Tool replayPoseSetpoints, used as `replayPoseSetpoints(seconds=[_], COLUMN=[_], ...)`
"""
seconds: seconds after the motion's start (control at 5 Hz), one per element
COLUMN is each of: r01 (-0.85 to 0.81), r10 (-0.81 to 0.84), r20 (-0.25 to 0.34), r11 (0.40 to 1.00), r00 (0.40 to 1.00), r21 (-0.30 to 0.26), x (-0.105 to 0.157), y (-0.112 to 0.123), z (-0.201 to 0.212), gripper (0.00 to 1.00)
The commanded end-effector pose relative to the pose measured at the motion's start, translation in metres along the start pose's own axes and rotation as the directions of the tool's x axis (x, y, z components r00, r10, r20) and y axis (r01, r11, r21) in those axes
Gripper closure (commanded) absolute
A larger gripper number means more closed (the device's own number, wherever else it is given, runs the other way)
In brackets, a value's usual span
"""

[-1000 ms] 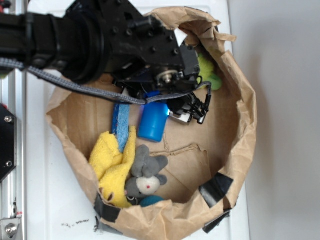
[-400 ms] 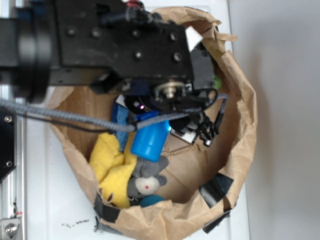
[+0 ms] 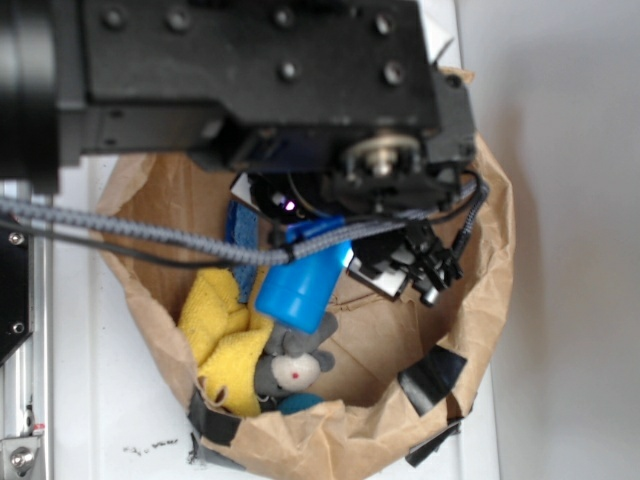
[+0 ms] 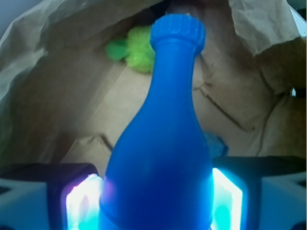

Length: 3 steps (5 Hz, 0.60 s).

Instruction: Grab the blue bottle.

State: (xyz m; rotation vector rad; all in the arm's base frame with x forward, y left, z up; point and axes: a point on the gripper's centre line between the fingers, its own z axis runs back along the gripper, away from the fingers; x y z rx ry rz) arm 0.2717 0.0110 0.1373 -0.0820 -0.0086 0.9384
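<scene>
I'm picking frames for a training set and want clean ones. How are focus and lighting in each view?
Exterior: the arm fills the top, soft and blurred; the paper bag is evenly lit. Wrist: the blue bottle is soft up close, with bright cyan-white glow on both pads.

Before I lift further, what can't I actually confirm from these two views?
- Claw contact: in the wrist view the blue bottle fills the gap between the lit pads, but the bottom edge cuts off its base.
- Bottle neck and cap in the exterior view: covered by the arm; only the wide end shows.
- Whether the bottle has cleared the paper bag floor: neither view shows underneath it.
- Green toy: blurred in the wrist view, hidden by the arm outside.
</scene>
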Motion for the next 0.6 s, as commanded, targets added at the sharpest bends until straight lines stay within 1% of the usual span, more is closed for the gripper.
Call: replayPoseSetpoints(seconds=[0.0, 0.2, 0.4], r01=[0.006, 0.012, 0.032], r10=[-0.002, -0.008, -0.023], r20=[0.044, 0.043, 0.124], r11=[0.996, 0.997, 0.997], r00=[0.999, 0.999, 0.992], r21=[-0.09, -0.078, -0.076], x=[0.0047, 0.0031, 0.0008], y=[0.0046, 0.002, -0.003], z=[0.0262, 0.0242, 0.0226], gripper=[1.0, 1.0, 0.82])
